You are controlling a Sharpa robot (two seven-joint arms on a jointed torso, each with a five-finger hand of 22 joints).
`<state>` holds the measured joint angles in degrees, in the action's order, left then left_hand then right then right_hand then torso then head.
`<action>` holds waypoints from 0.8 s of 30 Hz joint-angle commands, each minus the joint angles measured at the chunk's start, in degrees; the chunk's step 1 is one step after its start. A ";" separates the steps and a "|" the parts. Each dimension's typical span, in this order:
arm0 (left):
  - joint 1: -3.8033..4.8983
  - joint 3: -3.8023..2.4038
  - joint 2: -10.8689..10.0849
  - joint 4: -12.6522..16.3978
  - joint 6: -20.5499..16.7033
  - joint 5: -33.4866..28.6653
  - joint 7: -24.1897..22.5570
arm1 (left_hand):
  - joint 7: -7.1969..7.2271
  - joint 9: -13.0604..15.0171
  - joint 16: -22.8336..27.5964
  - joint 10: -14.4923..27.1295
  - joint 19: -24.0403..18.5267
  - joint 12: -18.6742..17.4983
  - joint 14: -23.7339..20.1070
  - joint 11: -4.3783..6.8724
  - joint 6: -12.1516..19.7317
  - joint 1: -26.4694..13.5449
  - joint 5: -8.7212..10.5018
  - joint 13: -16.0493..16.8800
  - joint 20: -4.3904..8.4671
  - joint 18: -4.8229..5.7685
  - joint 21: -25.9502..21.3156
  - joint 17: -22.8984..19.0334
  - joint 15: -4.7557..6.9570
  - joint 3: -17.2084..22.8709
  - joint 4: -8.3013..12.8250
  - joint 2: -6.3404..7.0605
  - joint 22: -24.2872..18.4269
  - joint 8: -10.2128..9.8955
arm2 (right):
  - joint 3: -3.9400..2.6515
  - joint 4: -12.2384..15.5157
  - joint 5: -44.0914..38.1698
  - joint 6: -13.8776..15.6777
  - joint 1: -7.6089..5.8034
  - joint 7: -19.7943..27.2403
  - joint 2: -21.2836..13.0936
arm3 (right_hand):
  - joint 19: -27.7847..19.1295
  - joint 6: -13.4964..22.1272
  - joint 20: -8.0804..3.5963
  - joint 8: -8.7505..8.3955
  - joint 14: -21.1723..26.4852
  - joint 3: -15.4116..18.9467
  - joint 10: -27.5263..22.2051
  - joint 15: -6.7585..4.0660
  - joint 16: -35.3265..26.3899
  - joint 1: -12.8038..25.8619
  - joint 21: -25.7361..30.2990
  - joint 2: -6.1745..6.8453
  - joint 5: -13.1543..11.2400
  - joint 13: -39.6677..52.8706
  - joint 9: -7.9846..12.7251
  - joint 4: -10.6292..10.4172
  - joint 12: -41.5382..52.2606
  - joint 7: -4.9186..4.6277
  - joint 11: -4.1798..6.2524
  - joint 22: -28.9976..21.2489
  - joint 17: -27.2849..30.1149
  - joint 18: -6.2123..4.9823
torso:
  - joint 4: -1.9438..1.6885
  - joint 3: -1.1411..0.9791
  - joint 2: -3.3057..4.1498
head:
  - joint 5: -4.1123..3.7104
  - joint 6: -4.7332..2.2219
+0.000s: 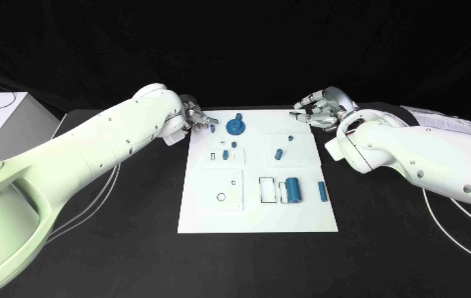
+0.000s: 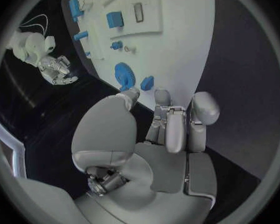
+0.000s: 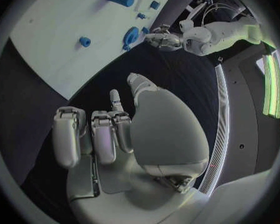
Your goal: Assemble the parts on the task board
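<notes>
Hovering at the far left corner of the flat white rectangular task board (image 1: 257, 175), the left silver hand (image 1: 197, 117) held nothing, its fingers loosely apart — a round blue gear-shaped part (image 1: 235, 126) stood just beyond its fingertips, a small blue peg (image 1: 213, 128) closer still. The right silver hand (image 1: 319, 113) hung off the board's far right corner, fingers spread and empty, well apart from a blue plastic cylinder (image 1: 293, 190) lying nearer the robot.

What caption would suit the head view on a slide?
Both hands, left and right, hover open at the far corners of the white task board carrying scattered blue parts.
</notes>
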<state>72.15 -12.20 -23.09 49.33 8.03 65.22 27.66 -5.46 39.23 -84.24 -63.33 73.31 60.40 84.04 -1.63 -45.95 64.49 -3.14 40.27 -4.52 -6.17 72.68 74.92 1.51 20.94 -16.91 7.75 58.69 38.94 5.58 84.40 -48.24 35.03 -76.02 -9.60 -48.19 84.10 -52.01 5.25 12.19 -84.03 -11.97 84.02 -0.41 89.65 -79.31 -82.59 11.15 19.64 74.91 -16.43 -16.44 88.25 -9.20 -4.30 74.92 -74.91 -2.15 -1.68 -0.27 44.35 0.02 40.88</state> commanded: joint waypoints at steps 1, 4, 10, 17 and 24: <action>0.09 -0.01 0.13 0.29 1.79 -0.95 0.22 | 0.25 0.91 -0.54 -0.58 0.48 0.56 2.57 0.49 -0.62 0.21 0.09 0.50 0.31 -0.17 0.56 6.39 0.72 -0.08 0.04 -0.42 0.53 1.32 | -0.03 -0.01 -1.01 -0.32 -0.02 0.66 0.09 | 3.23 0.55 0.22 0.39 -5.93 -0.37 3.68 0.30 0.29 0.71 0.20 -0.09 0.36 13.06 0.09 -0.03 -0.34 0.01 -0.07 7.28 -14.89 0.06 | 0.01 -0.03 0.01 | 0.01 0.07; 0.09 0.00 0.09 0.38 2.17 -1.09 0.28 | 0.49 1.61 -0.78 -0.90 0.70 0.85 2.71 0.70 -0.60 0.38 0.08 0.81 0.48 -0.09 0.83 6.72 0.89 0.06 0.04 -0.46 0.96 2.19 | -0.03 -0.04 -1.09 -0.32 -0.02 0.64 0.12 | 3.23 0.54 0.22 0.42 -5.93 -0.43 3.78 0.30 0.29 0.76 0.20 -0.09 0.41 13.15 0.09 -0.02 -0.25 0.01 -0.07 7.28 -14.92 0.06 | -0.02 -0.03 0.04 | -0.02 0.09; 0.08 0.02 0.09 0.49 2.32 -1.29 0.31 | 0.65 2.13 -0.97 -1.15 0.88 1.08 2.82 0.86 -0.41 0.61 0.08 1.05 0.61 -0.02 1.06 6.98 1.03 0.27 0.06 -0.48 1.33 2.76 | -0.03 -0.15 -1.15 -0.36 -0.01 0.63 0.22 | 3.23 0.54 0.22 0.42 -5.93 -0.43 3.78 0.30 0.29 0.76 0.20 -0.09 0.41 13.15 0.09 -0.02 -0.25 0.01 -0.07 7.28 -14.92 0.06 | -0.01 -0.06 0.06 | -0.04 0.05; 0.08 0.03 0.06 0.76 2.11 -1.35 0.35 | 0.83 2.66 -1.09 -1.40 0.97 1.30 2.89 1.02 -0.13 1.18 0.06 1.27 0.75 0.02 1.22 7.13 1.18 0.85 0.06 -0.67 1.56 3.31 | -0.03 -0.33 -1.16 -0.46 -0.01 0.56 0.38 | 3.23 0.54 0.22 0.42 -5.93 -0.43 3.78 0.30 0.29 0.76 0.20 -0.09 0.41 13.15 0.09 -0.02 -0.25 0.01 -0.07 7.28 -14.92 0.06 | -0.01 -0.02 0.10 | -0.03 0.11; 0.08 0.03 0.02 0.91 1.81 -1.60 0.38 | 1.05 3.46 -1.21 -1.46 1.03 1.34 2.95 1.24 0.39 2.57 0.05 1.21 0.96 0.06 1.40 7.26 1.37 2.56 0.10 -0.91 1.83 4.07 | -0.03 -0.36 -1.16 -0.51 -0.01 0.46 0.40 | 3.23 0.54 0.22 0.42 -5.93 -0.43 3.78 0.30 0.29 0.76 0.20 -0.09 0.41 13.15 0.09 -0.02 -0.25 0.01 -0.07 7.28 -14.92 0.06 | -0.03 0.00 0.11 | -0.03 0.17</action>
<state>72.16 -12.15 -23.16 50.06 9.36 64.26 28.06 -4.59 42.66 -85.19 -64.44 74.02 61.41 84.05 -0.52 -45.67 66.57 -3.14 41.53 -3.80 -6.16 73.84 74.92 2.35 23.26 -16.83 6.90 60.46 42.80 5.58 84.03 -48.73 35.02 -76.02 -9.59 -47.83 84.10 -52.01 5.25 12.40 -84.03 -11.97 84.02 -0.41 89.65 -79.09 -82.59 10.93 19.86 74.91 -16.44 -16.44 88.25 -9.20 -4.30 74.90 -74.91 -2.15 -1.69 -0.27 44.46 -0.02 41.03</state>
